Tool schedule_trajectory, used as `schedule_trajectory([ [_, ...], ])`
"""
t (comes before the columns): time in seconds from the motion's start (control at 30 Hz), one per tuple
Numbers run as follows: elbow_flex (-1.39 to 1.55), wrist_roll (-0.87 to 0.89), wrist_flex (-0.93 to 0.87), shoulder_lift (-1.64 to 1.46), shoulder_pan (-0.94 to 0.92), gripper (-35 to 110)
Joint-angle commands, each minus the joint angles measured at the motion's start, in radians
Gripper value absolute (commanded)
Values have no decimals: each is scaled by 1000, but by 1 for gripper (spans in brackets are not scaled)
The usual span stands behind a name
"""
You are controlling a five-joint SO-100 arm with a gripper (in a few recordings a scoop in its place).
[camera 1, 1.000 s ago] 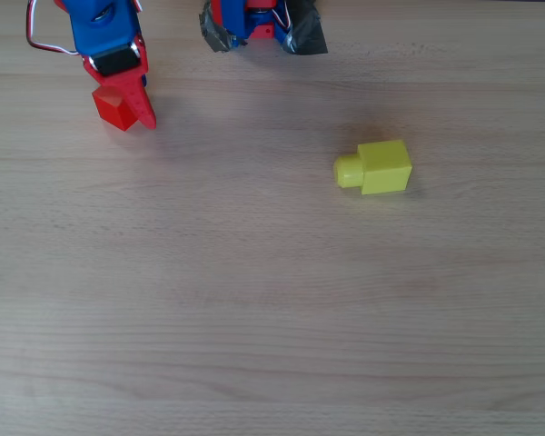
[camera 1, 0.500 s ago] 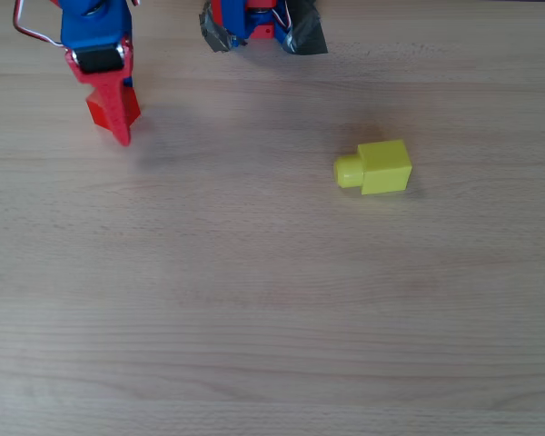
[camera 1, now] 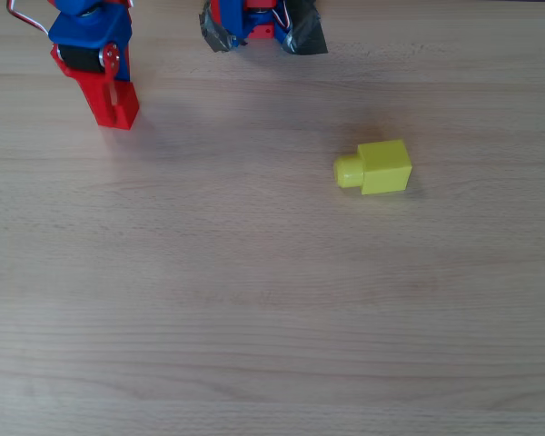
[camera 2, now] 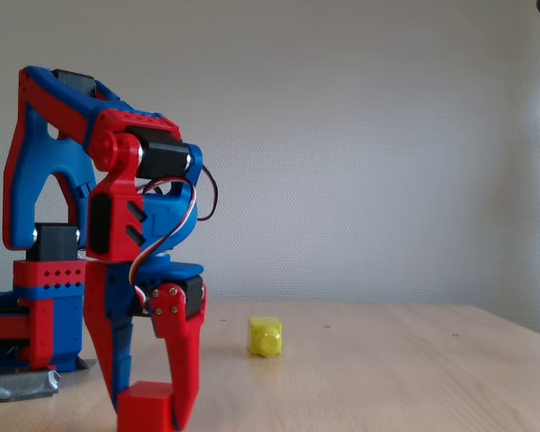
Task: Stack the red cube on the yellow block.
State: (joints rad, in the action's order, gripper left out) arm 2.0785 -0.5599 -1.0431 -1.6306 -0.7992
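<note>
Gripping the red cube [camera 2: 146, 407] low at the counter [camera 2: 387, 378], the jaws are pinching it from both sides, so you are finishing the pick. Next you are facing a lift and carry to the yellow block [camera 1: 374, 167], lying well apart from the jaws with its stud sideways.

Gripper [camera 1: 118, 113] has shifted slightly left, away from the yellow block [camera 1: 374, 167], closing on the red cube [camera 2: 146, 407].

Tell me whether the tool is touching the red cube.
Touching. In the fixed view the tool has its red fingers closed against the red cube, with no gap visible.
</note>
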Motion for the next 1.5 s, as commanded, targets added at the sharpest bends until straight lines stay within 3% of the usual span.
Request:
schedule_trajectory([
  [0.0,-14,8,14,-49,9,10],
  [0.3,-106,135,-11,-74,155,6],
  [0.6,-359,388,-147,-97,552,6],
  [0.9,-532,520,-264,-103,928,5],
  [1.47,-419,600,-238,-80,1192,5],
])
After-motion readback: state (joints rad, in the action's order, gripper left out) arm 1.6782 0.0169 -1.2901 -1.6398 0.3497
